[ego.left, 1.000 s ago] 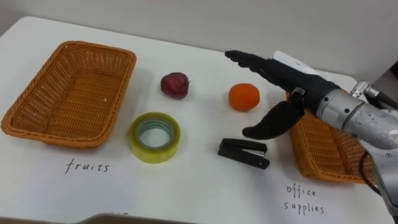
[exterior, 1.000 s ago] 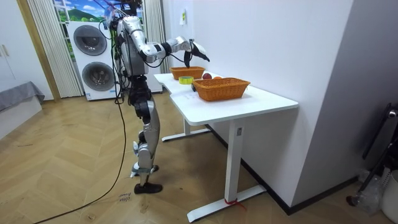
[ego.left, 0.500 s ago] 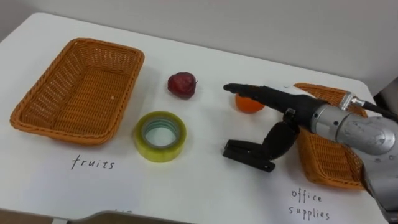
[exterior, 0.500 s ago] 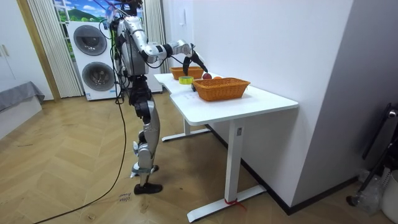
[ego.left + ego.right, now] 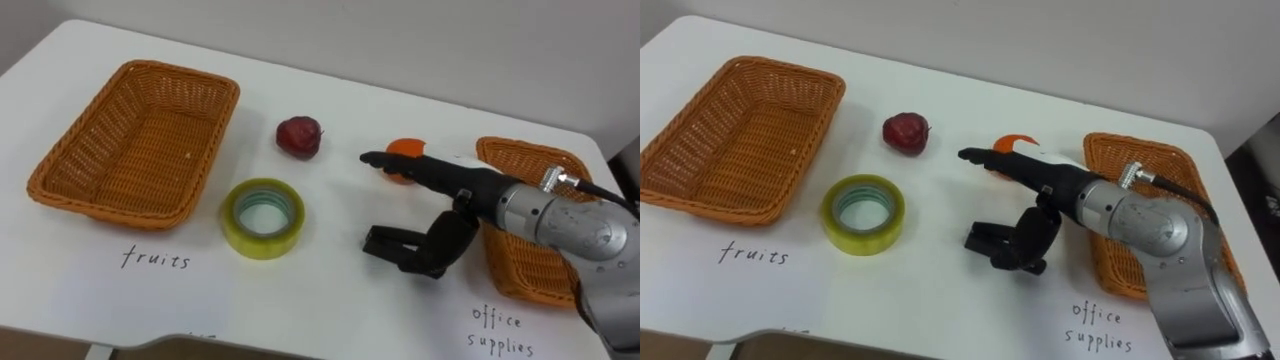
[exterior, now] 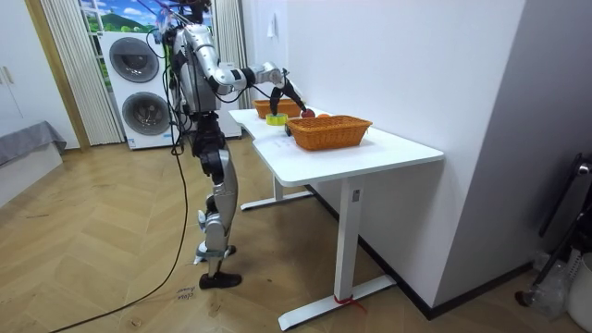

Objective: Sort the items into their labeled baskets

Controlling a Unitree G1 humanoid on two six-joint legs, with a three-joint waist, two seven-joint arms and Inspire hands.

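Black stapler, one, lies on the table beneath the right hand, whose fingers are straight and grasp nothing. One tape roll, one orange, one apple. Two wicker baskets: left basket marked "fruits", right basket marked "office supplies".

woven wicker basket, glossy tape roll

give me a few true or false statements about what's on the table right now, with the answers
The fruits basket is empty. True.
The tape roll lies inside a basket. False: it lies on the table, beside the fruits basket.
The right hand is at the stapler, fingers straight. True.
The right hand holds the apple. False: the apple lies free on the table.
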